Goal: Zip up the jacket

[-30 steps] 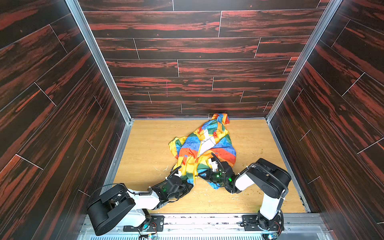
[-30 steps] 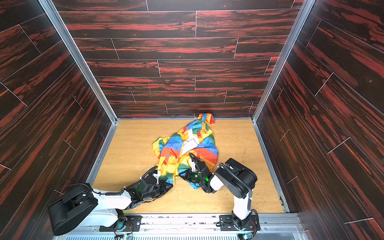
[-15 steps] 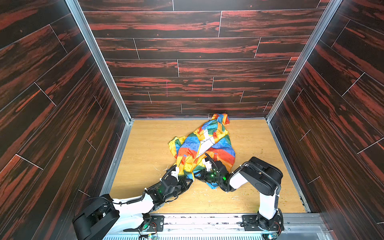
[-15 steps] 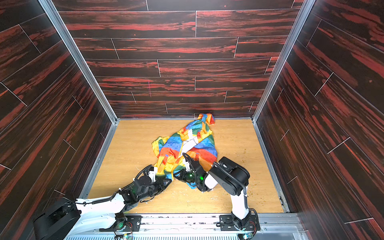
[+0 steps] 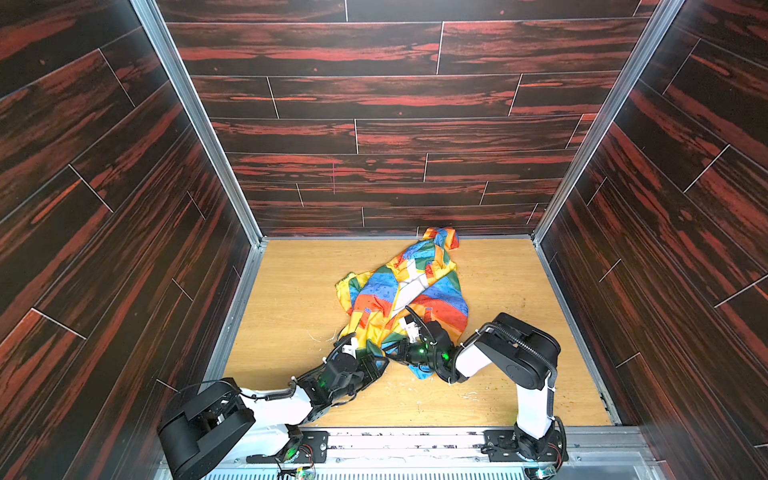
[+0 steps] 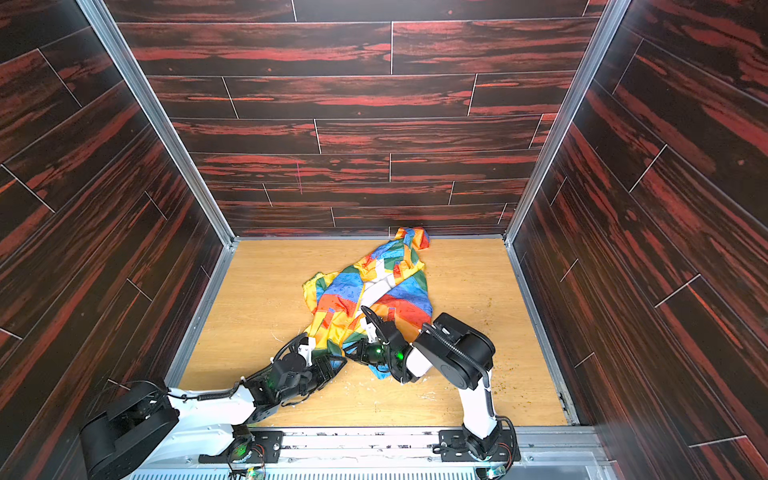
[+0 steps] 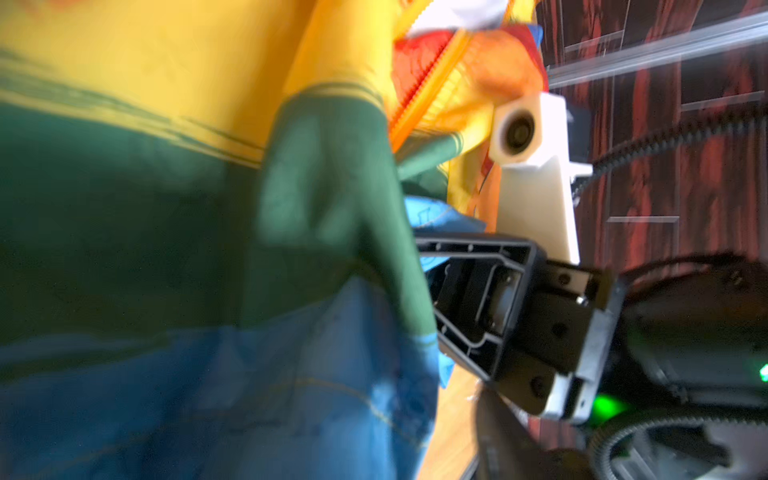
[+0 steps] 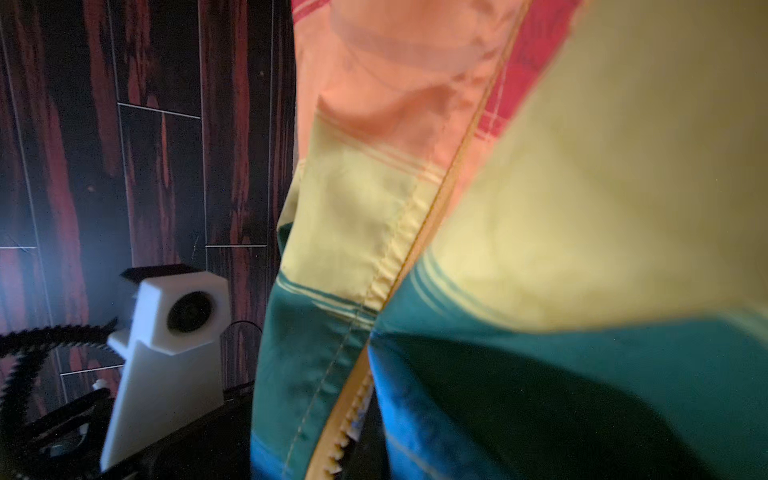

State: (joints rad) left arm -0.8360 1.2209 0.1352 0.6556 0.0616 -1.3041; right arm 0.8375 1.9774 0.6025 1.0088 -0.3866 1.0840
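Lying on the light wooden table, the jacket is a crumpled heap of red, blue, green, yellow and orange, a little right of the middle. Its far end sits right by the dark far wall, and its near end reaches the two grippers. The front is not zipped, and the white lining shows in the gap in both top views. The right gripper comes in from the right, at the near edge of the jacket. Its jaws are closed on the cloth there, close to the bottom of the yellow zipper, whose little teeth show in the right wrist view. The left gripper comes in from the near left and sits at the near left edge of the jacket, just beside the right gripper. The left wrist view is blurry and mostly full of green, yellow and blue cloth, so I cannot tell if the left jaws are open or closed.
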